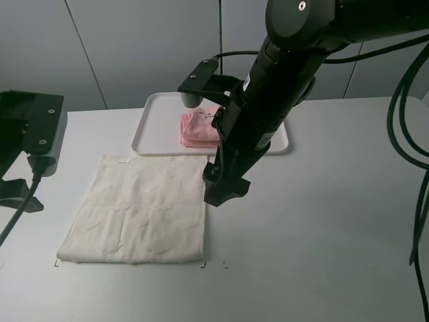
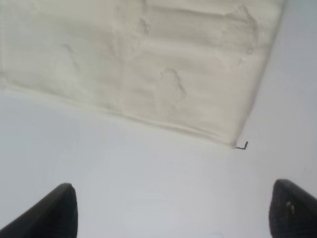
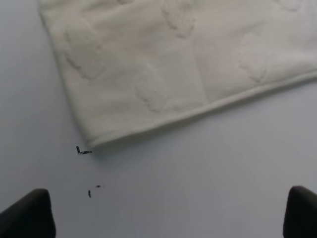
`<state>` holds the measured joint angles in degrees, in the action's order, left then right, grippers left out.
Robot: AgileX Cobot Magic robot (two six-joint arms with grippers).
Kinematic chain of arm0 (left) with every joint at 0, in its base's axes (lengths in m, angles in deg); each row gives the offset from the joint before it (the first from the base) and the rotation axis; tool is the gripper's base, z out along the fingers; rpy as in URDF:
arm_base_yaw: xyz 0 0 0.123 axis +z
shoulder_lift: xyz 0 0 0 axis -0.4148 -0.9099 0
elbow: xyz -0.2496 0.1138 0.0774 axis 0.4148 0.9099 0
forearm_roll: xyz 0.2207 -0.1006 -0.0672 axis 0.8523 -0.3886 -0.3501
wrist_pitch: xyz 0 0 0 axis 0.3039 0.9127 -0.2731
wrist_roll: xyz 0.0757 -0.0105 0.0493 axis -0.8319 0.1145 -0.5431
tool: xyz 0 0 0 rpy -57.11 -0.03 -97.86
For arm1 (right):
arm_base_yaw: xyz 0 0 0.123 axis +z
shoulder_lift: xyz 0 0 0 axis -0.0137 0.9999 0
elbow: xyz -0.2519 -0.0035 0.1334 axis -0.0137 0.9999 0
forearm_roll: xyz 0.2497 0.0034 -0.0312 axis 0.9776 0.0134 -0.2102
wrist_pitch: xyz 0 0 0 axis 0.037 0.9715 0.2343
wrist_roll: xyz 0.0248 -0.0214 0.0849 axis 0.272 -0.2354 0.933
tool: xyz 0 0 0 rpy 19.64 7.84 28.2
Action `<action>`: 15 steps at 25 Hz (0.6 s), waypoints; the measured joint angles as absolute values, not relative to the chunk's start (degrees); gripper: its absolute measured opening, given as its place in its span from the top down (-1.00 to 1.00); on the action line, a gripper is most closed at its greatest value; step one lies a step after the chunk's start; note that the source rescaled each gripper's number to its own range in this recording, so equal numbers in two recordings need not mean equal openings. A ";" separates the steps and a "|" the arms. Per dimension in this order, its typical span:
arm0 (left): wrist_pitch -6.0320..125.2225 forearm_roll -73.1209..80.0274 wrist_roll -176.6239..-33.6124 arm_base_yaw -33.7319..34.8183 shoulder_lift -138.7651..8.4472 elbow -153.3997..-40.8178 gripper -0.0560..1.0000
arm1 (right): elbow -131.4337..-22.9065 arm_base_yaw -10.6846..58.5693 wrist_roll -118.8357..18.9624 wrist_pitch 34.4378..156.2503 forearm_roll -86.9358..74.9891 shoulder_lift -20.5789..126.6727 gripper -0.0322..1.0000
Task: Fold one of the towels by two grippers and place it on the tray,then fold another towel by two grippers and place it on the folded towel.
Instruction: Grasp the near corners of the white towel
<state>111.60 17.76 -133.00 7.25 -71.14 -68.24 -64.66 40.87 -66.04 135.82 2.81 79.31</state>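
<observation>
Grippers: left gripper [image 2: 173, 198], right gripper [image 3: 168, 198] both spread, empty.
Cream towel [image 1: 137, 208]: flat, just near of tray [image 1: 144, 137] with pink towel [image 1: 196, 131].
Approach: its right edge beside my right gripper; left one farther off.

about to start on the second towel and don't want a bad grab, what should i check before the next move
1. Pink towel folded and lying on the tray: ok.
2. Cream towel spread flat on the table, not yet folded: ok.
3. Left pincer open and holding nothing: ok.
4. Right pincer open and holding nothing: ok.
5. A cream towel corner in sight ahead of each pincer in its wrist view: ok.
6. Each pincer low enough to catch the towel edge: not yet.
</observation>
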 joint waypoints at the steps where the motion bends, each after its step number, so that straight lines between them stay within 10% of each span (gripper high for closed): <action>1: 110.39 17.85 -133.55 7.25 -71.62 -67.62 -0.98 | -64.66 41.54 -67.25 135.61 2.24 79.31 -1.00; 15: 91.54 19.60 -148.47 7.25 -84.49 -53.11 -0.98 | -64.66 49.94 -69.14 134.50 -7.46 86.72 -1.00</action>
<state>91.54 19.60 -148.47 7.25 -84.49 -53.11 -64.66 49.94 -69.14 134.50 -7.46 86.72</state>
